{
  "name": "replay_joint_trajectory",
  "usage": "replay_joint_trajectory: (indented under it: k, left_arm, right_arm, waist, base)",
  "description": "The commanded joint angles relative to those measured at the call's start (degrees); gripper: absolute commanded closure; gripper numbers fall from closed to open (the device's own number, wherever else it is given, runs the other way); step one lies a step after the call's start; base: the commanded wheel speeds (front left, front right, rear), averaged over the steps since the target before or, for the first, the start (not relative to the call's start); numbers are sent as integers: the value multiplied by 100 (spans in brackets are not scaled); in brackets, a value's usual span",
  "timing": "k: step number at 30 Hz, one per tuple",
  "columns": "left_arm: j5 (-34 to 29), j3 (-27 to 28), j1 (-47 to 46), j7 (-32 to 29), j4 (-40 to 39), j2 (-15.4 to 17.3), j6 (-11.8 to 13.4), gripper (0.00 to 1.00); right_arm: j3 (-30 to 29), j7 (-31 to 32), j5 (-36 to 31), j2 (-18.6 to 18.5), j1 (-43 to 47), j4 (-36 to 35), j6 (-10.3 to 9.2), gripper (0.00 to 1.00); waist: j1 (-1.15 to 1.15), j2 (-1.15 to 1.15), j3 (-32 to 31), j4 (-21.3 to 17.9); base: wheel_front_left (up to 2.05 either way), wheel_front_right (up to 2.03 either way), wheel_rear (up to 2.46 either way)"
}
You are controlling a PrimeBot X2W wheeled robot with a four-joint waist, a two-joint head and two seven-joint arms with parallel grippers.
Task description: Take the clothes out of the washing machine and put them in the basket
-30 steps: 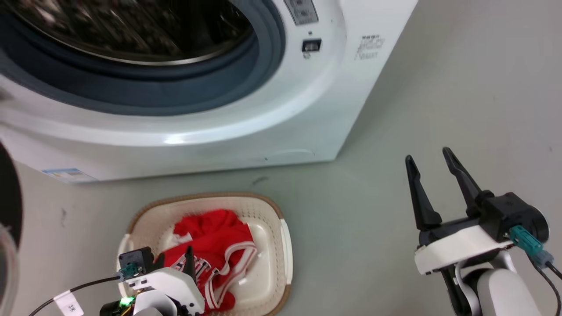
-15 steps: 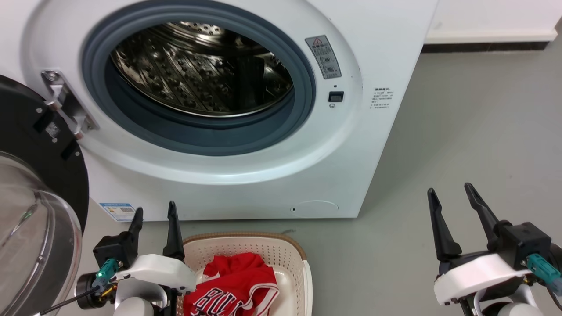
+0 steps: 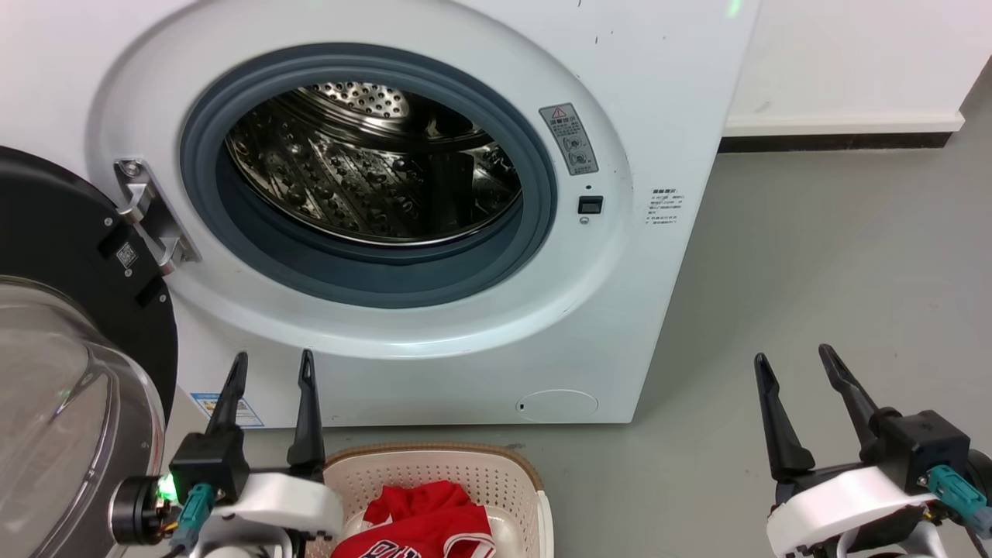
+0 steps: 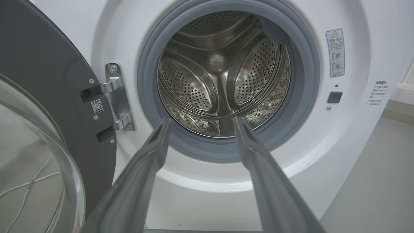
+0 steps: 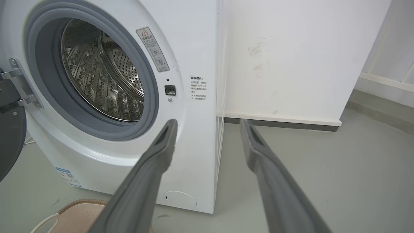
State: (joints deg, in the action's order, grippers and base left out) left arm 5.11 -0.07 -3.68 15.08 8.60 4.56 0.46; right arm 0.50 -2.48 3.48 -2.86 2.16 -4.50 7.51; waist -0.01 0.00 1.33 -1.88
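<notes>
The white washing machine [image 3: 434, 325] stands open, and the part of its steel drum [image 3: 372, 170] that I can see holds nothing. On the floor in front of it sits the cream basket [image 3: 465, 473] with red clothes [image 3: 430, 519] lying inside. My left gripper [image 3: 271, 368] is open just left of the basket's back corner, fingers pointing at the washer front. In the left wrist view the left gripper [image 4: 200, 123] faces the drum [image 4: 223, 74]. My right gripper [image 3: 794, 364] is open over bare floor at the lower right. The right wrist view shows the right gripper [image 5: 208, 124] beside the washer's corner.
The round glass door [image 3: 62, 387] hangs open at the left, close to my left arm. Grey floor [image 3: 814, 256] spreads to the right of the washer up to a white wall with a dark baseboard [image 3: 837, 141]. The basket rim [image 5: 81, 207] peeks in at the bottom left of the right wrist view.
The camera has tilted up, bringing the drum opening into view and pushing the basket to the bottom edge. My left gripper has risen out of the basket, leaving the clothes inside.
</notes>
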Motion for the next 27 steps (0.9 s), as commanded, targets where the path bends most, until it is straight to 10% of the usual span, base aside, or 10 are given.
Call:
replay_joint_trajectory:
  k: [1,23,24,27]
  left_arm:
    - [-21,0,103,12,-43,34,9,0]
    - [171,-145,268,-123,-251,41,59,0]
    - [176,-142,223,-129,-234,25,55,100]
    - [210,-129,248,-151,-92,5,50,100]
  right_arm:
    - [10,-6,7,-2,77,-30,-4,0]
    - [46,22,79,-2,198,-15,-4,0]
    - [42,17,61,0,142,-5,-1,100]
    - [55,10,94,2,186,121,0,100]
  waist:
    - [1,0,-29,1]
    - [1,0,-124,37]
    - [1,0,-124,36]
    - [1,0,-126,37]
  base:
    - [0,0,0]
    - [0,0,0]
    - [0,0,0]
    - [0,0,0]
